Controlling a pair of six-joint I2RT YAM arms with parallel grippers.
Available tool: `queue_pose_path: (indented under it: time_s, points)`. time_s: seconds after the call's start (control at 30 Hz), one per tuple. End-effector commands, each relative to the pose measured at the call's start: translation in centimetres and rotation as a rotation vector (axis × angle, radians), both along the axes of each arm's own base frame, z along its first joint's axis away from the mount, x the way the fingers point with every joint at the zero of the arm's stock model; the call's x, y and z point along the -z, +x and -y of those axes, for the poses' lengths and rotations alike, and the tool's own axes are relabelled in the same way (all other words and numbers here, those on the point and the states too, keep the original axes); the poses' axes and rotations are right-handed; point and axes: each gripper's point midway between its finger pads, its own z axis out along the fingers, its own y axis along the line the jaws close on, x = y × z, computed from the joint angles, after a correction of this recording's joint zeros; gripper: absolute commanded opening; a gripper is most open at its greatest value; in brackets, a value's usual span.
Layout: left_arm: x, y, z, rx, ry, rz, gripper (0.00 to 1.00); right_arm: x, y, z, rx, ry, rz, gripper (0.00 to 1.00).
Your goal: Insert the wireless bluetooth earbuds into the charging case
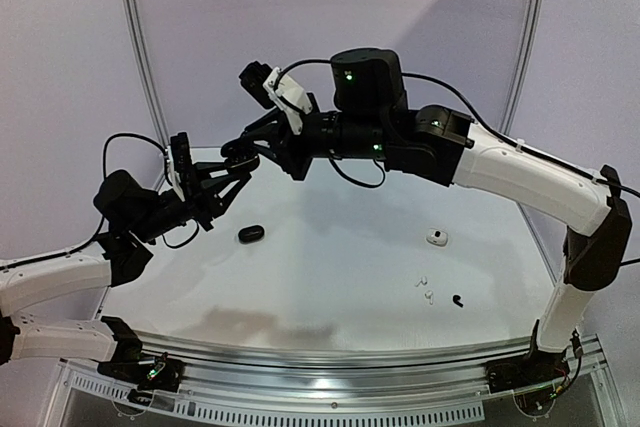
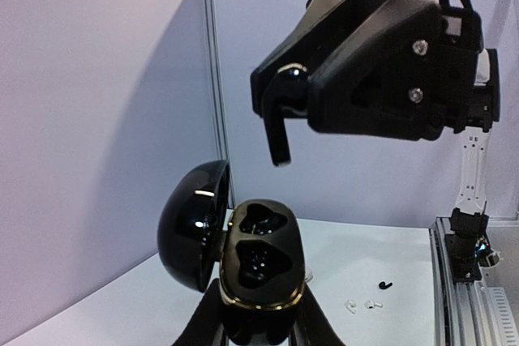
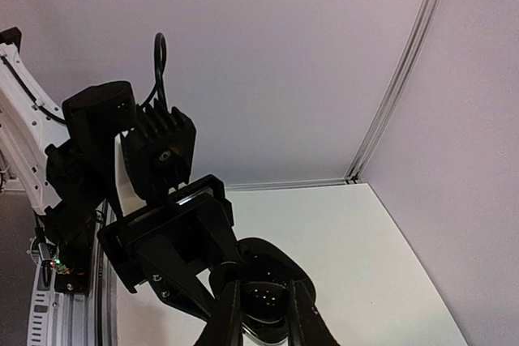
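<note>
the left end effector [image 2: 259, 313] pinches the open black charging case [image 2: 259, 269] and holds it up in the air with its wells facing the other arm, i think so that a bud can be set in from above. the right end effector [image 3: 261, 293] hangs at 12 o'clock of the case, its fingers a little spread, and a black earbud is held between them. two white earbuds [image 1: 430, 295] and one black earbud [image 1: 458, 300] lie on the tabletop [image 1: 330, 277] at 4 o'clock, well apart from the case.

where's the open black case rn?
Off the table: the left gripper holds the open black case in the air, at the left rear in the top view, with the right gripper just above it.
</note>
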Motion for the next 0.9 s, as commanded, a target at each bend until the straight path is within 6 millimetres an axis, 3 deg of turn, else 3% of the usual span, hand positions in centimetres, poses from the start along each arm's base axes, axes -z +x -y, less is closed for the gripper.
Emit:
queue_pose_path:
  time_s: [0.0,0.3,0.73,0.87]
  points:
    - [-1.0,-0.8,0.3,0.029,-0.023,0.027,0.0,1.5,0.5,-0.7,0.011,-0.04,-0.002,0.0]
    - [-1.0,-0.8,0.3,0.032,-0.018,0.031,0.0,1.4,1.2,-0.2,0.057,-0.047,0.013,0.0]
    - [-1.2,-0.8,0.2,0.026,-0.021,0.043,0.0,2.9,1.7,0.3,0.093,-0.111,0.013,0.0]
    - [-1.1,-0.8,0.2,0.024,-0.013,0.049,0.0,2.7,2.9,0.6,0.158,-0.107,0.036,0.0]
